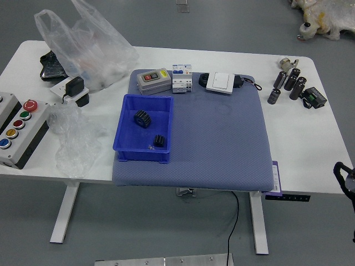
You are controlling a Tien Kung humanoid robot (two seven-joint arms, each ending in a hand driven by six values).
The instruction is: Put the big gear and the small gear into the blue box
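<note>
Inside the blue box [120, 124], on the left part of the blue-grey mat, lie two black gears. The big gear [142, 118] rests near the middle of the box floor. Closer to the box's near right corner is the small gear [159, 141], with a tiny pale bit beside it. Only a black and grey piece of my right arm [349, 183] shows at the right edge; its hand is outside the picture. My left arm does not appear.
Behind the box stand a grey switch box [153, 81] and white modules [182, 78]. A white square switch [221, 82] is farther right. Black cylinders [292, 79] lie at the back right. Plastic bags [91, 47] and a button panel [23, 130] occupy the left.
</note>
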